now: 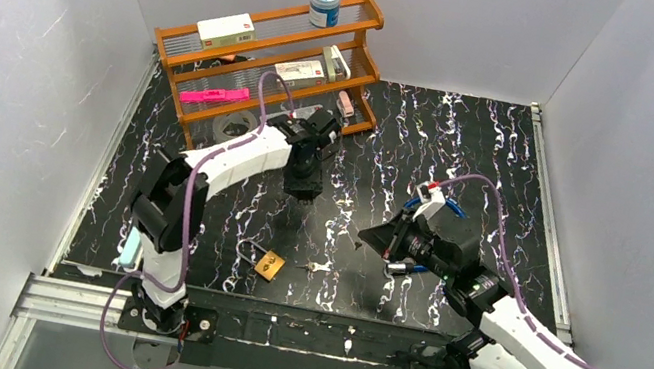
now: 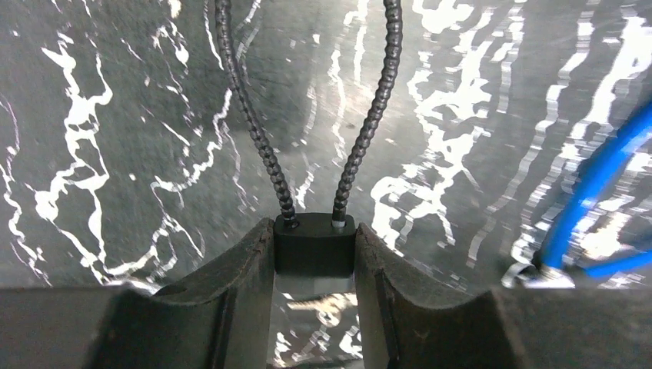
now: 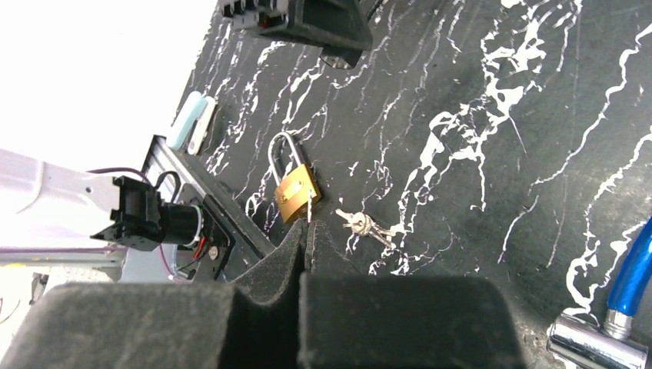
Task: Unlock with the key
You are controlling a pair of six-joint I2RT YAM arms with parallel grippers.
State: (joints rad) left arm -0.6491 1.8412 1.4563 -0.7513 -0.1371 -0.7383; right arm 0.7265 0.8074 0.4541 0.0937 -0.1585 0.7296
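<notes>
Lying flat near the front edge of the black white-veined table [image 1: 471, 149], the brass padlock [image 1: 270, 264] has its long axis left to right, with the shackle pointing left. The small silver keys [image 1: 318, 267] lie just to its right, apart from it and too small to read. The left gripper [image 1: 304, 189] pinches a small black block [image 2: 315, 242] whose beaded cables run off frame. The right gripper [image 3: 305, 231] has its fingers pressed together on a thin key, beside a blue hose [image 3: 630, 273].

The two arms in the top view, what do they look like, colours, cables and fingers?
The left arm and right arm have white shells, black joints and a purple cable looping along each. Their fingers are dark, matte and curved.
</notes>
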